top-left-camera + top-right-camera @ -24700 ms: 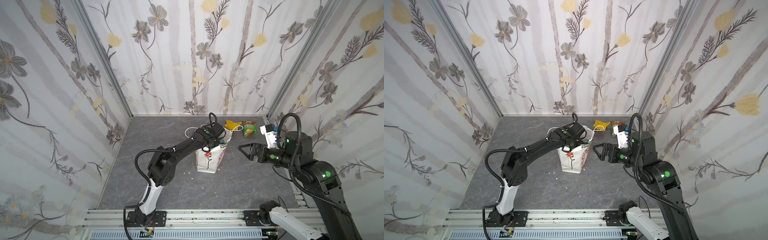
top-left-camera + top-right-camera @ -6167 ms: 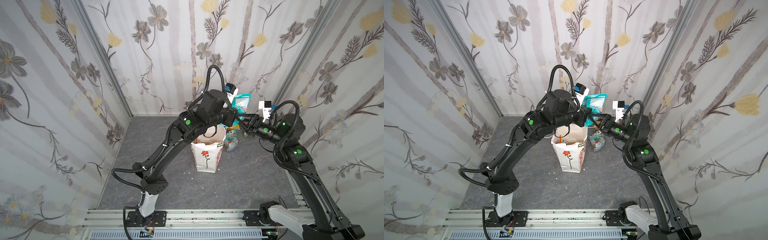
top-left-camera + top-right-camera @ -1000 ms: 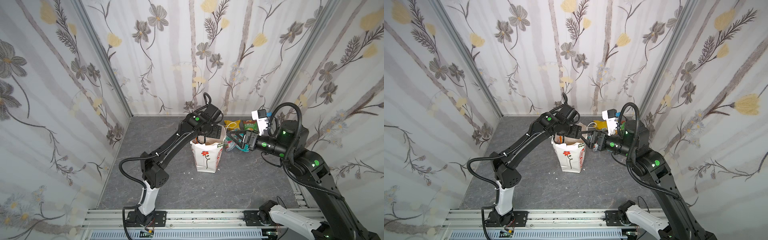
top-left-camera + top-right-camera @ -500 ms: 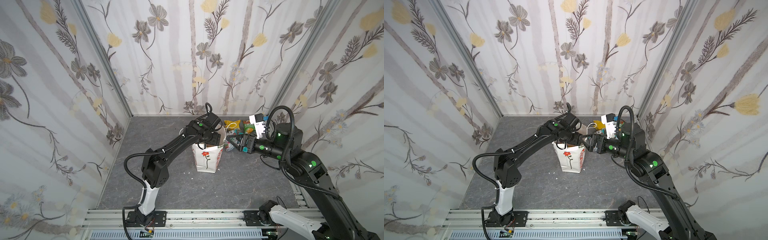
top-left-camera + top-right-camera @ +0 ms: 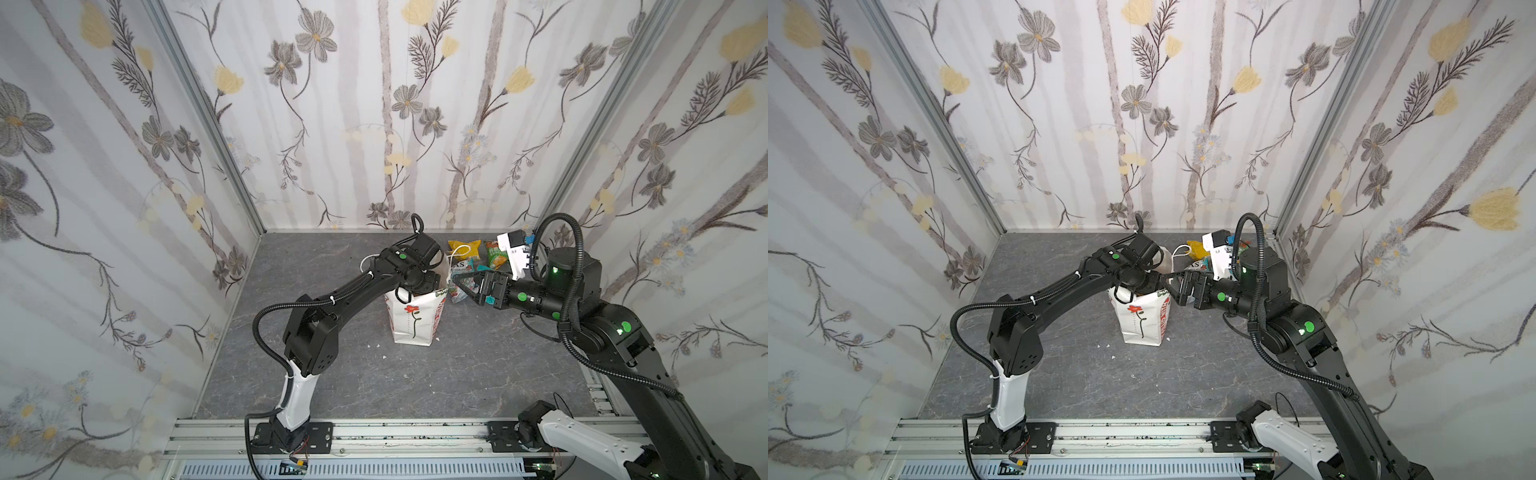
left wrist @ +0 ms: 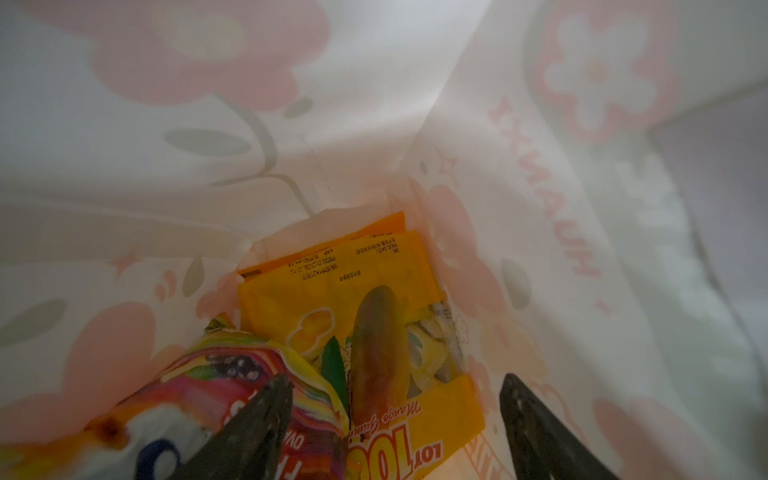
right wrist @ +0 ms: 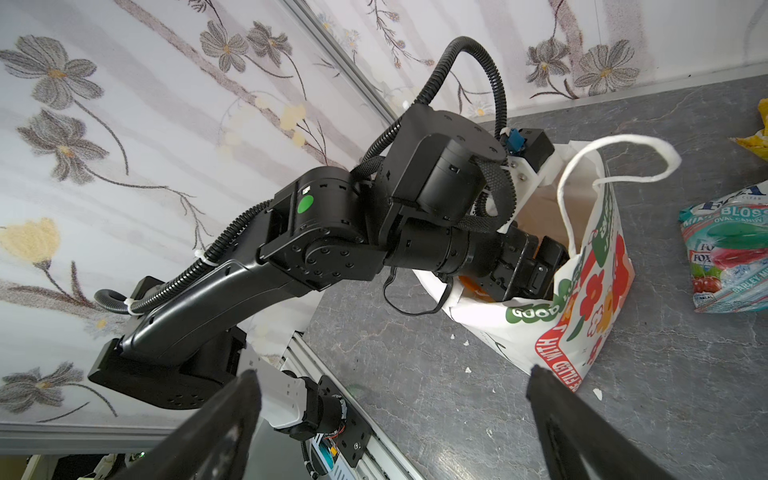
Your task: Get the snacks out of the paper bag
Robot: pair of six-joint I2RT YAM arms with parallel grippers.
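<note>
Left wrist view: the inside of the paper bag (image 6: 540, 166) is being shown, its thin walls closing in around the left gripper (image 6: 395, 380). The jaws are being held well apart, with nothing pinched. Between them, deep in the bag, the large orange packet (image 6: 353, 299) is lying flat. Under one fingertip (image 6: 266, 407) a smaller multicoloured packet (image 6: 224, 374) is being touched or only overlapped; which one cannot be told. In both top views the right gripper (image 5: 463, 286) is being held fully open and empty just beside the bag's rim. A teal packet (image 7: 727, 253) is lying off to one side of its jaws on the table (image 5: 374, 374).

Two risks are being judged here:
- A paper wall is caught along with the foil, so the light bag gets lifted or tipped.
- Both packets are pinched at once, and one slips free.
</note>
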